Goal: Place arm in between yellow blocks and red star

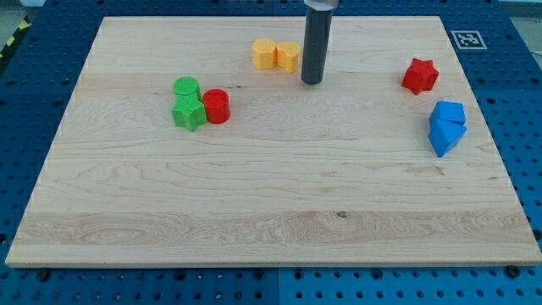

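Note:
Two yellow blocks sit side by side near the view's top centre: a yellow block on the left and a yellow heart-shaped block on the right. The red star lies toward the view's upper right. My tip comes down from the top edge as a dark rod. It rests just right of and slightly below the yellow blocks, close to them and well left of the red star.
A green cylinder, a green star and a red cylinder cluster at the view's left. Two blue blocks are stacked close together at the right, below the red star. The wooden board ends in blue pegboard.

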Tool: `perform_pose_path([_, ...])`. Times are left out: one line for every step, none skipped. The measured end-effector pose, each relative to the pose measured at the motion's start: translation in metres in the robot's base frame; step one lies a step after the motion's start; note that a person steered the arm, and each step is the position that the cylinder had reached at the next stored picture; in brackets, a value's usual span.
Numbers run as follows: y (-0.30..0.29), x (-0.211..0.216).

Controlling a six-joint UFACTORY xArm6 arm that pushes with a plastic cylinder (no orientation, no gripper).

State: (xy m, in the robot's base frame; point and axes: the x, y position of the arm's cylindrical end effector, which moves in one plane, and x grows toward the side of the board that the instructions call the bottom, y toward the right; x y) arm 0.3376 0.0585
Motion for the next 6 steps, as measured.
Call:
perform_pose_path([0.010, -0.002])
perform_pose_path([0.012, -0.002])
perform_pose_path([0.012, -0.009])
perform_pose_path([0.020, -0.015])
perform_pose_path([0.038, -0.017])
perform_pose_path([0.076, -0.019])
